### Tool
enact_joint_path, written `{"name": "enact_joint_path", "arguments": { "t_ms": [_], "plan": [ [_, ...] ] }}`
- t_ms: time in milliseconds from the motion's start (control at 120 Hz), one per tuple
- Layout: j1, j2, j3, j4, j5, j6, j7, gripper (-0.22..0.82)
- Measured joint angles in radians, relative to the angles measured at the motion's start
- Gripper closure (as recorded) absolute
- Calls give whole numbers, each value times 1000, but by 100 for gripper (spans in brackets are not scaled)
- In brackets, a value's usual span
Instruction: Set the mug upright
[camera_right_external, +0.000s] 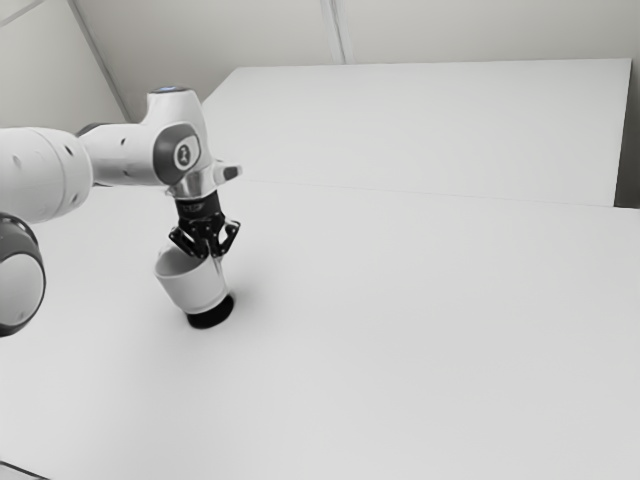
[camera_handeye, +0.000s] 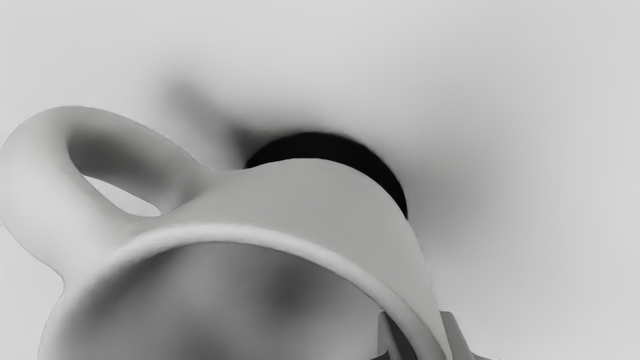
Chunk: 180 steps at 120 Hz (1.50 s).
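The white mug (camera_right_external: 196, 287) leans in the exterior view, its opening tipped toward that view's upper left and a black round area at its bottom, at the tabletop. The gripper (camera_right_external: 214, 254) points down at the mug's rim and is shut on its wall. In the wrist view the mug (camera_handeye: 320, 200) shows its handle and open mouth, with the handle away from the fingers. There the gripper (camera_handeye: 419, 336) has one finger inside the mouth and the other against the outer wall. Whether the bottom touches the table cannot be told.
A broad white table (camera_right_external: 420, 330) spreads around the mug toward the exterior view's right. A large pale panel (camera_right_external: 420, 130) stands beyond it. The arm comes in from the exterior view's left, and a dark thin line crosses the lower left corner.
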Motion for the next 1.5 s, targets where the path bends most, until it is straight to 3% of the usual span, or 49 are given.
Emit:
{"name": "enact_joint_path", "arguments": {
  "t_ms": [608,800,950,1208,1500],
  "plan": [
    [-9,79,-2,0,-4,20,-204,78],
    [-9,84,-4,-1,-25,31,-229,38],
    [-9,80,-4,10,-39,33,-237,19],
    [-4,49,0,26,-56,-7,-238,6],
    [5,-107,0,90,-50,-153,-205,1]
  ]
}}
